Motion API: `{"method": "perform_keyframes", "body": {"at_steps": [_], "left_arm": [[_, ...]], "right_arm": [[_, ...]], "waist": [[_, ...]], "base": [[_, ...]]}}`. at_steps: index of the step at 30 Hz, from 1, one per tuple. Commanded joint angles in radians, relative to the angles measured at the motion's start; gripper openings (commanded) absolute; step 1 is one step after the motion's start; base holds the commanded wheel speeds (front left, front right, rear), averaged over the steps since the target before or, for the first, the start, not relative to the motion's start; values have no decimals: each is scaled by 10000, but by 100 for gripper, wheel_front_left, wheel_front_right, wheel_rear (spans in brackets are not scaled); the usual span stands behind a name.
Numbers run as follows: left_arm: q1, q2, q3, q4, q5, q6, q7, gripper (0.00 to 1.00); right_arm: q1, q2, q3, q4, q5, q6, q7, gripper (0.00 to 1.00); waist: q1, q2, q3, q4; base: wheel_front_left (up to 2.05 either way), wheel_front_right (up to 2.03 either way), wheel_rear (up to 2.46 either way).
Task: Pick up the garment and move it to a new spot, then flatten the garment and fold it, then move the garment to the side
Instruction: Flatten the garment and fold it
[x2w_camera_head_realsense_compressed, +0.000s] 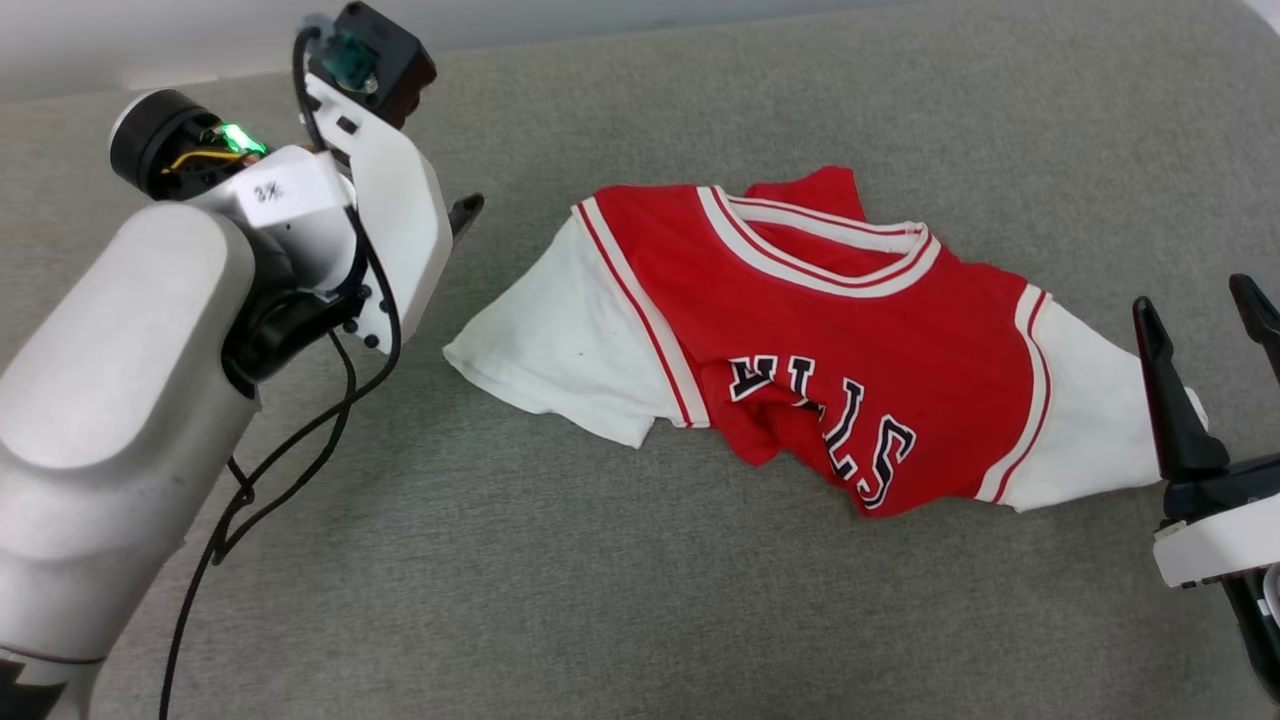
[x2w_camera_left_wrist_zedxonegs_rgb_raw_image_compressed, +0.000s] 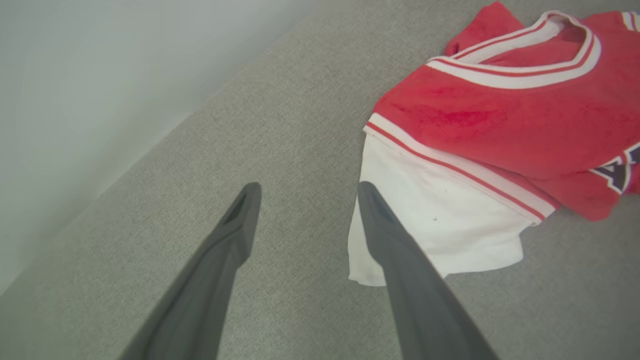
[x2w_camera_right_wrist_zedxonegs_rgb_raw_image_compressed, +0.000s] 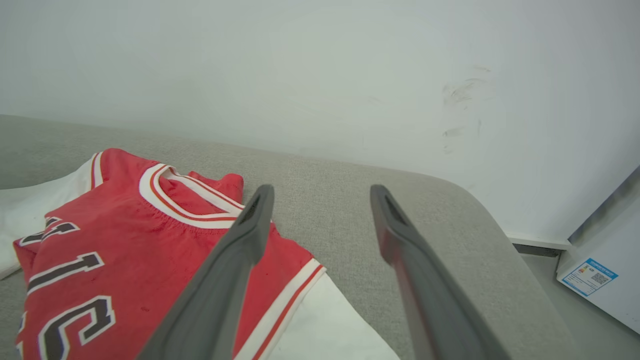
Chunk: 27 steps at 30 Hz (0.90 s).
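Evidently, the pick-up step is judged to be in hand, since nothing is gripped yet and the garment (x2w_camera_head_realsense_compressed: 850, 340) is seen lying loose and rumpled on the grey cushion (x2w_camera_head_realsense_compressed: 600, 600). The left gripper (x2w_camera_left_wrist_zedxonegs_rgb_raw_image_compressed: 308, 187) is held with its jaws spread wide and empty. Bare grey cloth is seen between them, and the edge of the left white sleeve (x2w_camera_left_wrist_zedxonegs_rgb_raw_image_compressed: 450, 225) is found just outside the right-hand finger. Whether that finger touches the sleeve cannot be told. Beyond that sleeve, the red body with its striped collar and dark lettering is spread away from these jaws towards the other arm, its lower hem bunched under. The right gripper (x2w_camera_head_realsense_compressed: 1195, 295) is likewise held wide open and empty. The right white sleeve (x2w_camera_right_wrist_zedxonegs_rgb_raw_image_compressed: 325, 325) is seen beneath and beside its left-hand finger, while red shoulder, white sleeve and cushion are seen between the jaws. For the next move, it is judged that each pair of jaws must be brought sideways over its sleeve or shoulder seam, lowered until cloth lies between the fingers, and then closed, so that both sides can be raised together.
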Motion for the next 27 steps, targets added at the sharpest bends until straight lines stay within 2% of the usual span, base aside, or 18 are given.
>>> {"method": "perform_keyframes", "body": {"at_steps": [1, 5, 9, 10, 16, 17, 18, 22, 27], "left_arm": [[-183, 90, -184, 64, -187, 5, 265, 100], [-641, 458, -1123, 304, -937, 5, 1417, 100], [-833, 734, -1920, 569, -1455, 4, 2111, 100], [-786, 945, -2486, 788, -1787, 4, 2475, 100], [-467, 1304, -3704, 1056, -2314, 2, 2940, 100], [-408, 1358, -3867, 1066, -2384, -1, 2933, 59], [-364, 1376, -3997, 1078, -2478, -7, 2867, 0], [-586, 1525, -4250, 969, -2677, -3, 2415, 0], [-908, 1670, -4178, 849, -2997, 3, 1539, 0]], "right_arm": [[15, 76, 35, -70, -16, -7, 4, 100], [-228, 82, 182, -106, -68, -7, 25, 100], [-393, 129, 313, -124, -115, -7, 55, 100], [-504, 50, 414, 29, -43, -7, -26, 100], [-746, -60, 501, 291, 14, -7, -170, 100], [-783, -70, 517, 344, 33, -7, -185, 100], [-815, -93, 497, 411, 76, -7, -162, 100], [-977, -326, 115, 481, 107, -7, -91, 100], [-1256, -1144, -47, 338, 314, -7, 750, 100]], "waist": [[0, 0, 267, -211], [0, 0, 626, -447], [0, 0, 893, -655], [0, 0, 1057, -777], [0, 0, 1226, -923], [0, 0, 1224, -933], [0, 0, 1202, -928], [0, 0, 940, -812], [0, 0, 381, -593]], "base": [[0, 0, 0], [0, 0, 0], [0, 0, 0], [0, 0, 0], [0, 0, 0], [0, 0, 0], [0, 0, 0], [0, 0, 0], [0, 0, 0]]}}
